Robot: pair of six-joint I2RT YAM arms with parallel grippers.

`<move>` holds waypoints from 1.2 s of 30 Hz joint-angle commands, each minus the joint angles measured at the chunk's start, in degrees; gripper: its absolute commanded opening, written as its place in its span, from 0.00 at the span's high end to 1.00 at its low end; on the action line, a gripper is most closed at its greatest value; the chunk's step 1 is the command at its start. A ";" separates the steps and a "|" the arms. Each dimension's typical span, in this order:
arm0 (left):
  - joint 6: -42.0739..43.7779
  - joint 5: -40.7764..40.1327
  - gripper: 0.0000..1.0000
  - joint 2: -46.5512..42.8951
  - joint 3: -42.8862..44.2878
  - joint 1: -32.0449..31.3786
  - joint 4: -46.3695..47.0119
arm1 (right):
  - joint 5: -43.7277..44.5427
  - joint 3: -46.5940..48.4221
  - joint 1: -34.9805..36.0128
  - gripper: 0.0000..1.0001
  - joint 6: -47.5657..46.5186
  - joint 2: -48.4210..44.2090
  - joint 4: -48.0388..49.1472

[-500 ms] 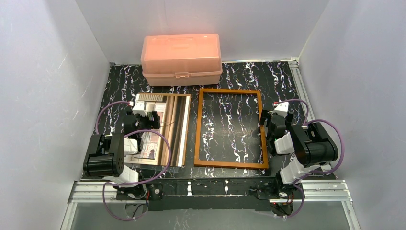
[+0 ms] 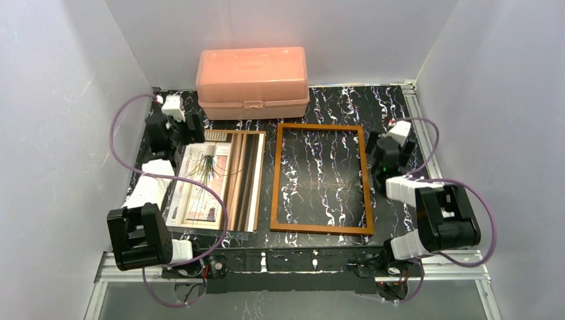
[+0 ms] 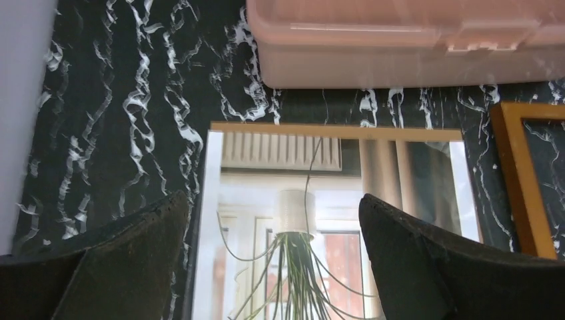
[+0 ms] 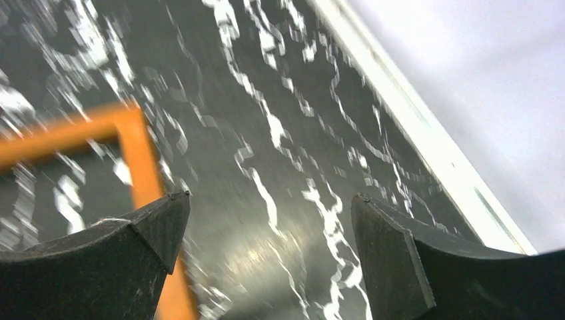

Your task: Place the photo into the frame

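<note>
Surface (image 2: 386, 107): black, white marble-like veining, faint purple tint in streaks.
Frame (image 2: 274, 180): thin orange-brown wooden border, right of photo.
Photo (image 2: 233, 177): beige-pink room scene, dark spidery plant with green strands, white ribbed band at far edge, dark brown vertical stripes on right side.
Box (image 2: 252, 80), far side: translucent salmon-pink.
Left gripper (image 3: 272, 199) and right gripper (image 4: 270, 197): matte black fingers.
Cables (image 2: 126, 113): purple.
Walls (image 2: 66, 100): pale grey-white.

White walls (image 2: 66, 87) on three sides; black white-veined tabletop (image 2: 340, 107); metal rail (image 2: 460, 263) at near edge.
</note>
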 commanded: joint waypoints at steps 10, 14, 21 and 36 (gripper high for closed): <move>5.82 2.24 0.01 4.42 22.90 6.70 -51.39 | -22.59 26.00 15.44 0.01 23.94 -4.78 -43.57; 11.40 -2.26 0.03 4.21 21.51 7.48 -53.14 | -14.32 34.04 35.82 0.01 23.94 -1.27 -52.70; 20.87 -11.74 0.09 4.78 19.01 10.70 -52.52 | -13.68 44.39 53.75 0.01 28.20 11.56 -56.86; 28.93 -19.98 0.34 8.87 10.16 15.23 -43.61 | -22.19 52.49 56.35 0.01 28.79 28.77 -54.27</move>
